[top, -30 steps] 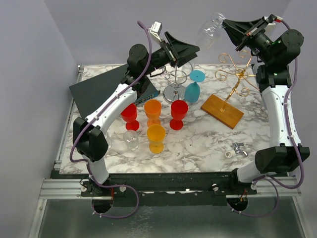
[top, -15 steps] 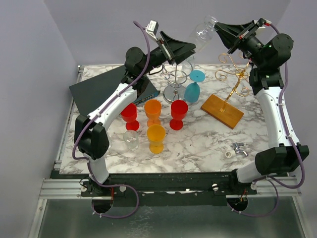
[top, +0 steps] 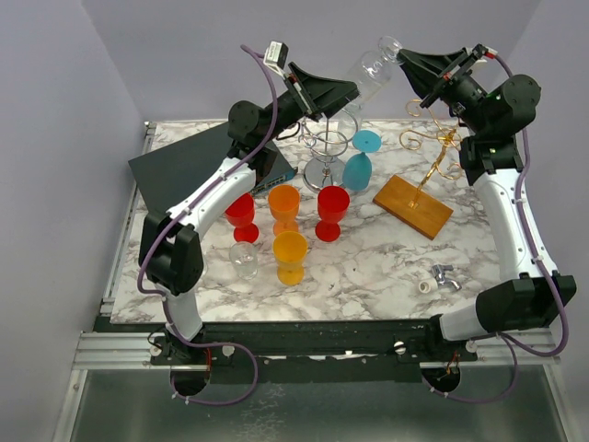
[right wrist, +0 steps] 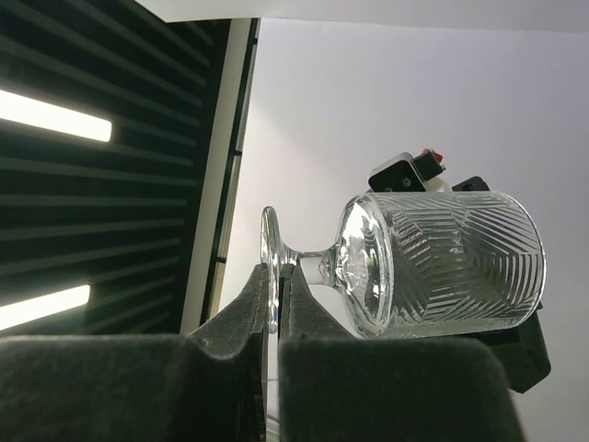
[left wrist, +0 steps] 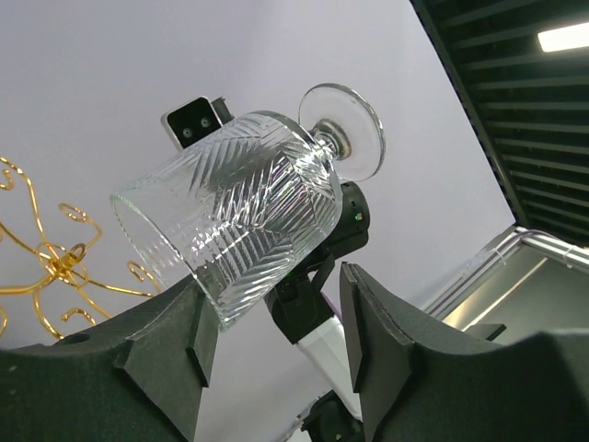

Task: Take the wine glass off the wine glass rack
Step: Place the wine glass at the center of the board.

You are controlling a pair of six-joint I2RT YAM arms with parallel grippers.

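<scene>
Your worktop (top: 386,267) carries the gold wire wine glass rack (top: 433,152) at the right, and I see no glass hanging on it. So the removal looks done. Your right end effector (right wrist: 276,276) pinches the foot of the clear wine glass (top: 373,69) and holds it tilted in the air, above the worktop's far edge. Your left end effector (left wrist: 276,304) stands spread, fingers flanking the bowl; I cannot tell if they touch it. What's left, I'd judge, is handing it over or setting it down.
</scene>
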